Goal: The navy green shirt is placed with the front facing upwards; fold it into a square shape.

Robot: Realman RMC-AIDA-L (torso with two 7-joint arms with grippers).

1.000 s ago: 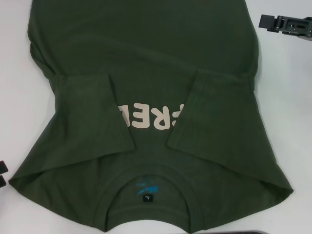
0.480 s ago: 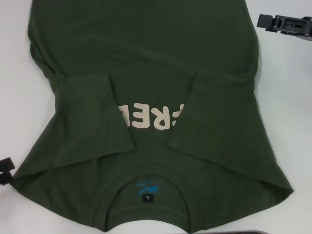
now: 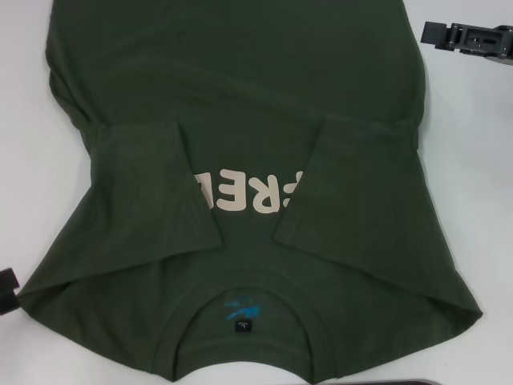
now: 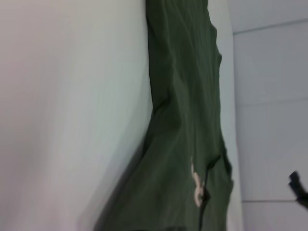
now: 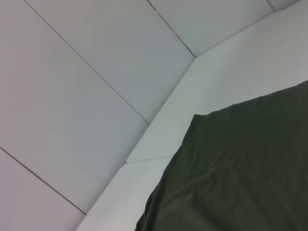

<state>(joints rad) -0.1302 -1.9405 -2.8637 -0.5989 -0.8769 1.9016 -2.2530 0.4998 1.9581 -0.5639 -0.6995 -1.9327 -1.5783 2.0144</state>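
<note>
Dark green shirt [image 3: 240, 136] lying flat on the white surface [image 3: 481, 184], both sleeves folded inward over its lettering; left pincer [image 3: 6, 289] at eight o'clock beside the shoulder edge, right pincer [image 3: 465, 38] at two o'clock, apart; finger opening of either cannot be told.
</note>
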